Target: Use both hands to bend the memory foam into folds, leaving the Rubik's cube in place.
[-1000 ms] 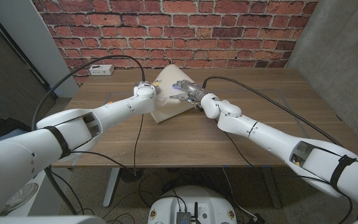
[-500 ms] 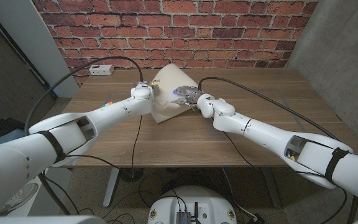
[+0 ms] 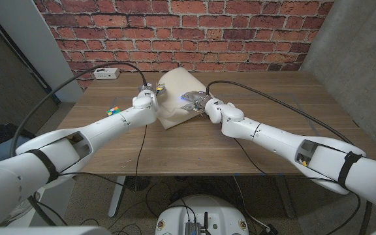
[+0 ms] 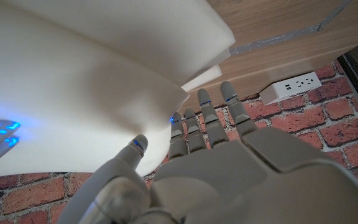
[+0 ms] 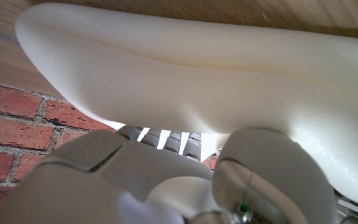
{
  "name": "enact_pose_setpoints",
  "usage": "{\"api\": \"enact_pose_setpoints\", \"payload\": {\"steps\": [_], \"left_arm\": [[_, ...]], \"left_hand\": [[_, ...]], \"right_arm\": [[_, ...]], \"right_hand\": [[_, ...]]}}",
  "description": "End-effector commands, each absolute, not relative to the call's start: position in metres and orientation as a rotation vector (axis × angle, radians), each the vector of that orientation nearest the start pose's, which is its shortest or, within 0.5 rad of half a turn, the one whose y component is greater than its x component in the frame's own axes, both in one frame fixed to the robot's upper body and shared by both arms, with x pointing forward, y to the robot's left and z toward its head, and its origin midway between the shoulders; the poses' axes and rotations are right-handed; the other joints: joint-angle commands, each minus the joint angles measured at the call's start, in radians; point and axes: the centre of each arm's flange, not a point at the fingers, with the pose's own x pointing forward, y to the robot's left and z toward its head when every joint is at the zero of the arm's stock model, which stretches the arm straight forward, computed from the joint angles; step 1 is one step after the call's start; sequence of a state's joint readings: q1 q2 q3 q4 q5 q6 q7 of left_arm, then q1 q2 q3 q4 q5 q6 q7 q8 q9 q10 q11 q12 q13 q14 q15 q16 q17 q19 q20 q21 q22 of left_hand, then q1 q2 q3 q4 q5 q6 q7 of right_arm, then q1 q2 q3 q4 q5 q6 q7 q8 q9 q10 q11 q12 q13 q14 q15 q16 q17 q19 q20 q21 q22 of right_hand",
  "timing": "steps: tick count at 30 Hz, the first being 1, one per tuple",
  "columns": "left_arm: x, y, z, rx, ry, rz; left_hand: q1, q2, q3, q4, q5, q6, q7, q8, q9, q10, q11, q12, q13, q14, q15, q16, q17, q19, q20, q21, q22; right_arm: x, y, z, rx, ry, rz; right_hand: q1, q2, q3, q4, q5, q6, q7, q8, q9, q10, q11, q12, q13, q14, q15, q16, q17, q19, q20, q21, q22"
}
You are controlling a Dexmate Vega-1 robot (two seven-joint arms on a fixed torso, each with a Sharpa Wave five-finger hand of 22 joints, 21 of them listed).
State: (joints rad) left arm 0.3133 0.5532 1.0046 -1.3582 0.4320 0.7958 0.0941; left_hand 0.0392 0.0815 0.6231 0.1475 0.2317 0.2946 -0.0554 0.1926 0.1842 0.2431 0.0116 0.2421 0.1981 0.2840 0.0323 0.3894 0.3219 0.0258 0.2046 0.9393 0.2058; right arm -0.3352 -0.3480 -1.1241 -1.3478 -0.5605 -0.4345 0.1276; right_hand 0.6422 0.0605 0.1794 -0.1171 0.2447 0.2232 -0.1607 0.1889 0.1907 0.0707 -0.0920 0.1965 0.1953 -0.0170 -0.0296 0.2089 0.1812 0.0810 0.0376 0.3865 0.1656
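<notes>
both arms reach from the near edge of the table [image 3: 260, 153] toward its far middle, where the memory foam [image 3: 175, 98] sits as a pale sheet with its far part curled up and over. nearest of the task things is the rubik's cube [image 3: 113, 111], on the left part of the table just beside my left forearm, well short of the foam.

my left hand [image 3: 147, 96] is at the foam's left edge; in the left wrist view the fingertips [image 4: 205, 102] reach up to the bent edge of the sheet and the thumb lies against its face, so i judge it is letting go of the foam, not clamped around it. my right hand [image 3: 196, 99] is on the foam's right side; the right wrist view has its fingers [image 5: 160, 138] tucked under the curled fold, and i read that as a grip on the foam, though the contact is partly hidden.

my worry: foam springs back, so if the left hand's light press slips, the fold reopens. the left forearm also passes close to the cube, and a sideways sweep could nudge it.
</notes>
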Motion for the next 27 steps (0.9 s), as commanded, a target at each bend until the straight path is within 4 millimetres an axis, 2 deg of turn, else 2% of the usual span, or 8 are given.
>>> {"api": "enact_pose_setpoints", "payload": {"steps": [1,4,16,27], "left_arm": [[0.666,0.238,0.068,1.246,-0.390,0.461],[0.656,0.241,0.064,1.181,-0.484,0.495],[0.625,0.262,0.043,0.804,-0.842,0.580],[0.607,0.274,0.034,0.655,-0.938,0.586]], "left_hand": [[0.000,-0.028,-0.002,-0.015,-0.008,-0.031,-0.042,-0.009,0.000,0.012,-0.002,0.006,0.002,-0.011,0.003,-0.034,-0.038,-0.017,0.005,-0.035,-0.028],[0.001,-0.037,-0.005,-0.020,-0.010,-0.048,-0.056,-0.013,-0.001,0.012,-0.006,0.005,0.002,-0.009,0.003,-0.043,-0.050,-0.013,-0.001,-0.044,-0.032],[0.013,-0.064,-0.009,-0.042,-0.013,-0.035,-0.062,-0.005,-0.004,0.020,-0.018,0.004,0.001,-0.004,-0.008,-0.062,-0.078,0.001,-0.022,-0.062,-0.037],[0.040,-0.062,0.005,-0.069,-0.011,-0.027,-0.059,-0.003,-0.005,0.016,-0.026,-0.002,-0.001,0.013,-0.018,-0.074,-0.103,0.018,-0.033,-0.075,-0.037]], "right_arm": [[0.671,-0.018,0.001,-1.566,-0.437,0.204],[0.671,-0.018,0.001,-1.562,-0.438,0.205],[0.664,-0.022,0.008,-1.533,-0.460,0.188],[0.657,-0.031,0.018,-1.422,-0.476,0.224]], "right_hand": [[0.012,0.002,-0.004,0.000,0.006,0.000,0.010,0.003,0.002,0.000,0.003,0.007,0.002,0.008,-0.049,0.003,0.003,0.014,0.003,-0.003,0.006],[0.013,0.003,-0.005,0.000,0.006,0.000,0.011,0.003,0.002,0.001,0.006,0.007,0.002,0.009,-0.047,0.003,0.003,0.016,0.005,-0.005,0.006],[0.012,0.012,-0.009,0.004,0.007,0.002,0.017,0.005,0.002,0.007,0.013,0.008,0.002,0.016,-0.044,0.003,0.004,0.025,0.009,-0.012,0.006],[-0.036,-0.005,-0.042,0.027,0.001,-0.007,0.040,0.003,0.003,0.004,0.045,0.005,0.002,0.012,-0.017,0.001,0.009,0.029,0.031,-0.028,0.006]]}}
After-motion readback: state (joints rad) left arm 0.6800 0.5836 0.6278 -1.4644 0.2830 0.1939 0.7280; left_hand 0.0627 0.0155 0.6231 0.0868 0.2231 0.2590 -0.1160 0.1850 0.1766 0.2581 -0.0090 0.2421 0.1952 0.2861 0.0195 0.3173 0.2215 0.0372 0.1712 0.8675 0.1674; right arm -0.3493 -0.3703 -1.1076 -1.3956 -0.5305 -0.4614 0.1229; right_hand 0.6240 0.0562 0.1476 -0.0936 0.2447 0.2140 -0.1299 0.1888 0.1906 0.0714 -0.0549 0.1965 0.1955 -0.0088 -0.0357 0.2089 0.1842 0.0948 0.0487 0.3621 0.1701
